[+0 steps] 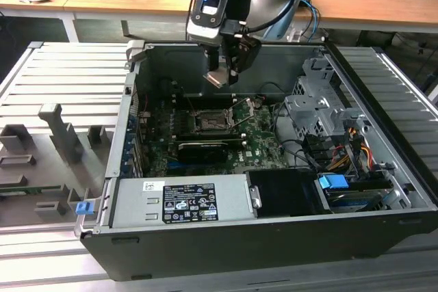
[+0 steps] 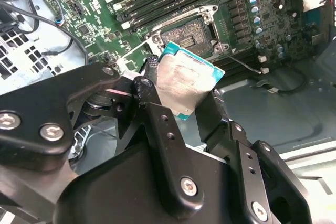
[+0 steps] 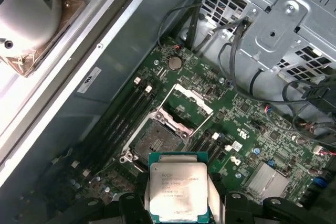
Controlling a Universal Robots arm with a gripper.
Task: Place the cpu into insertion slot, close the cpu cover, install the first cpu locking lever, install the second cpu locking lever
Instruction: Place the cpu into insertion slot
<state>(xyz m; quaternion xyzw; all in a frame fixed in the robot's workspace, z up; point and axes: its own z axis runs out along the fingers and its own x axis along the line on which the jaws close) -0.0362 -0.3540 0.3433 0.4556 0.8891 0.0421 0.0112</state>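
Observation:
My gripper (image 1: 219, 77) hangs inside the open computer case, above the motherboard, shut on the cpu (image 1: 216, 78). In both wrist views the black fingers clamp the chip by two opposite edges. The cpu (image 2: 184, 80) is a flat square with a dull silver face and a teal rim (image 3: 177, 190), held tilted. The insertion slot (image 1: 210, 122) lies below it on the green board, its dark pin field (image 3: 156, 142) bare (image 2: 190, 34). The cpu cover (image 3: 190, 97), a silver frame, stands swung open on the slot's right side. A thin locking lever (image 1: 244, 115) sticks up beside the slot.
A black expansion card (image 1: 202, 150) lies just in front of the slot. A grey power supply (image 1: 181, 200) fills the case front. A metal drive cage (image 1: 321, 111) with cables and a blue connector (image 1: 334, 184) stands at the exterior view's right. Memory slots (image 3: 123, 116) flank the socket.

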